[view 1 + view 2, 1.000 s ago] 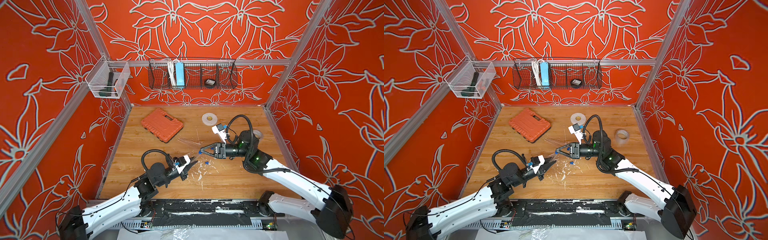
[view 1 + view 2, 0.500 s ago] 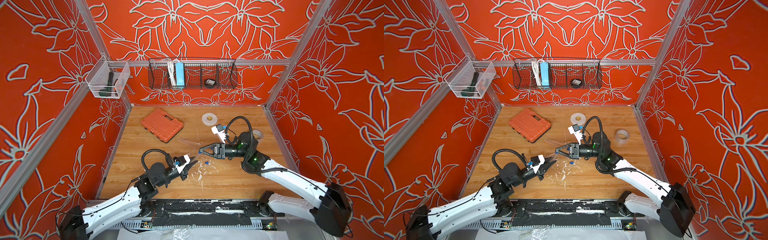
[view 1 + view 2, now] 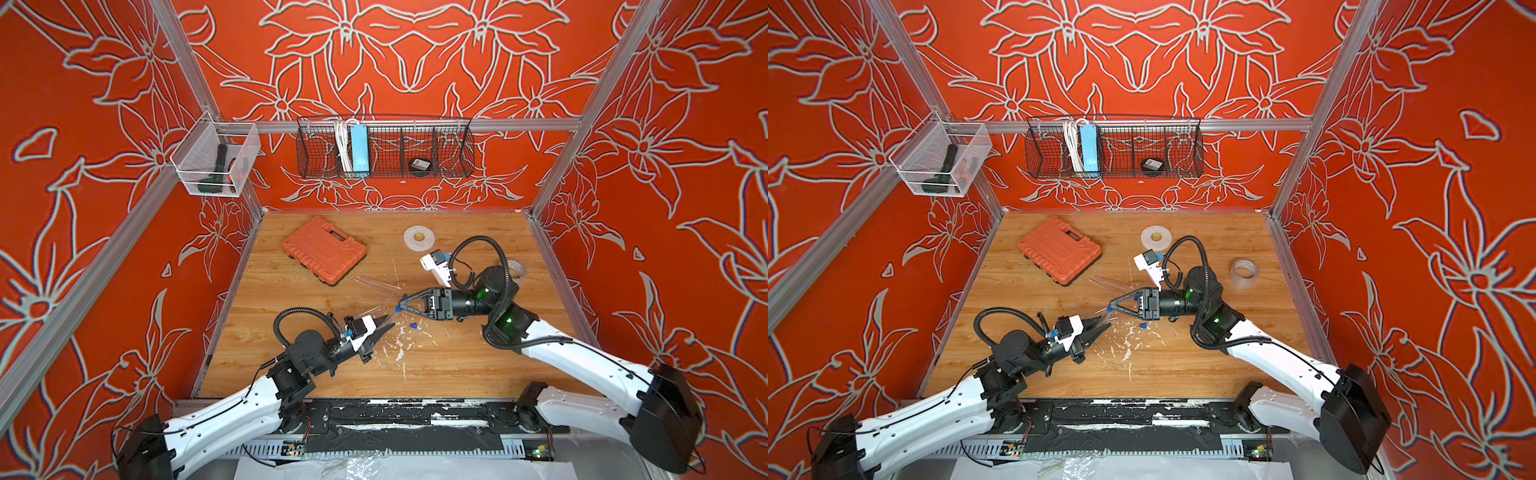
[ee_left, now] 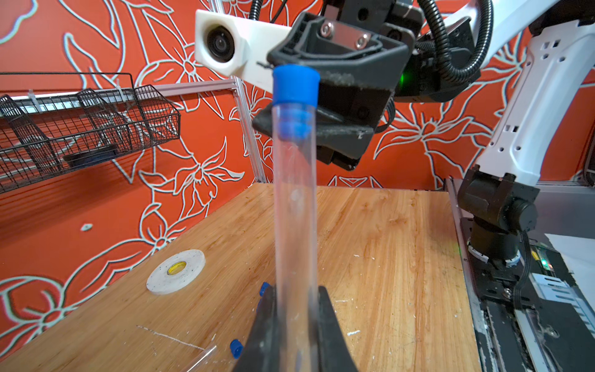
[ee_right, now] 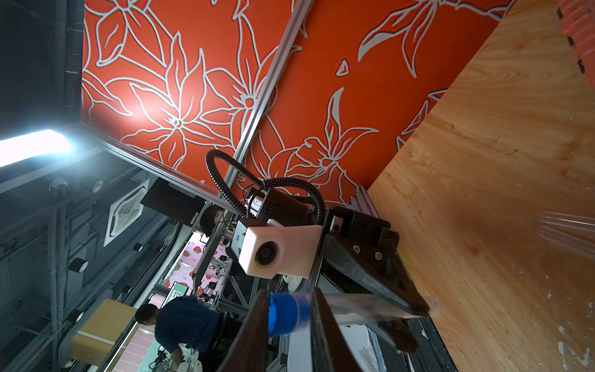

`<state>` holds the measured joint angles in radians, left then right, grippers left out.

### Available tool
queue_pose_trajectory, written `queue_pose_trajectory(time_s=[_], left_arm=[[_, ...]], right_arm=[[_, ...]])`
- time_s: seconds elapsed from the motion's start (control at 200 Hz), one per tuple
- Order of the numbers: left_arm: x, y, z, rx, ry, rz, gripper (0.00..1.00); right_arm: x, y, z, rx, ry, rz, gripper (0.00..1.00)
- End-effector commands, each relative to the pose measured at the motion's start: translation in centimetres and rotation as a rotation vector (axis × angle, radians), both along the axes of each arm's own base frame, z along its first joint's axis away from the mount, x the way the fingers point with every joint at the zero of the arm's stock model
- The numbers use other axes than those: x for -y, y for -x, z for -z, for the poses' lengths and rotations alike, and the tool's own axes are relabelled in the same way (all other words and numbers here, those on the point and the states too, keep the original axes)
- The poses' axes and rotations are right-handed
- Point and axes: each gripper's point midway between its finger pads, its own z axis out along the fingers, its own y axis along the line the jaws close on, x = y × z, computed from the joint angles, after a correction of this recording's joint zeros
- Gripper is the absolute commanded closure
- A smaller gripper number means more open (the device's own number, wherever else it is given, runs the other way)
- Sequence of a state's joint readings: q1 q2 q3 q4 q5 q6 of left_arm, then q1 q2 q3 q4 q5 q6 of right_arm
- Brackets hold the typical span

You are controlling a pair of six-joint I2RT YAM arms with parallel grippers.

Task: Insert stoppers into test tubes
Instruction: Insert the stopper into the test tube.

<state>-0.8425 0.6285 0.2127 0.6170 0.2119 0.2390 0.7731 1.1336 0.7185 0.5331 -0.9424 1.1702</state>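
Note:
My left gripper [image 3: 390,325] [image 4: 294,322] is shut on a clear test tube [image 4: 294,209] [image 3: 1104,316], which points up and away from its jaws. A blue stopper [image 4: 295,85] [image 3: 399,308] sits in the tube's mouth, partly pushed in. My right gripper [image 3: 401,306] [image 5: 286,319] is shut on that stopper [image 5: 285,314], tip to tip with the left gripper. Two loose stoppers [image 3: 413,326] [image 4: 236,348] lie on the wood just below the grippers. More test tubes [image 3: 376,284] [image 5: 566,225] lie flat beside the orange case.
An orange tool case [image 3: 324,254] lies at the back left of the table. A white tape roll [image 3: 419,237] is at the back centre and a clear tape roll [image 3: 1244,272] behind the right arm. A wire basket [image 3: 384,149] and clear bin [image 3: 214,164] hang on the walls.
The right gripper has edged slightly toward the left gripper with the stopper at the tube's mouth. The left arm has drawn back slightly to the left.

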Motion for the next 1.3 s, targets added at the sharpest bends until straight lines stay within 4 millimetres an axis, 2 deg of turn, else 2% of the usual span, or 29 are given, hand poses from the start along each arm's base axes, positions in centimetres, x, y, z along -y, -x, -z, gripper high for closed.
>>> queue_pose_trajectory(time_s=[0.0,0.41,0.591,0.691,0.796,0.896,1.011,1.076,1.156,1.296], left_arm=[[-2.4,4.1,-12.2,0.34,0.327,0.077,1.0],[-2.3,6.0,-12.9,0.459,0.314,0.139,1.0],[-2.0,5.2,-13.0,0.431,0.303,0.122,1.0],[-1.7,3.9,-12.4,0.372,0.271,0.078,1.0],[-0.9,1.7,-10.3,0.281,0.17,0.013,1.0],[0.1,-0.4,-6.4,0.179,-0.004,-0.04,1.0],[0.3,-1.8,-2.9,0.107,-0.139,-0.083,1.0],[0.3,-2.4,-1.5,0.08,-0.188,-0.107,1.0],[0.1,-3.2,-0.1,0.048,-0.256,-0.145,1.0],[-0.4,-5.1,3.0,-0.034,-0.436,-0.225,1.0]], right_arm=[[-0.1,0.0,7.2,-0.206,0.199,0.007,0.77],[-0.5,-0.3,8.3,-0.251,0.193,0.002,0.78],[-0.5,-0.2,8.5,-0.245,0.205,-0.002,0.78],[-0.3,-0.1,7.9,-0.225,0.202,0.001,0.77],[0.1,-0.2,5.4,-0.164,0.169,0.014,0.71],[1.2,-0.4,2.2,-0.087,0.136,0.035,0.61],[2.9,-0.7,-2.0,-0.006,0.085,0.06,0.54],[3.7,-0.7,-3.5,0.035,0.088,0.076,0.51],[4.7,-1.2,-3.8,0.072,0.133,0.119,0.44],[7.0,-3.3,-1.8,0.057,0.213,0.254,0.38]])
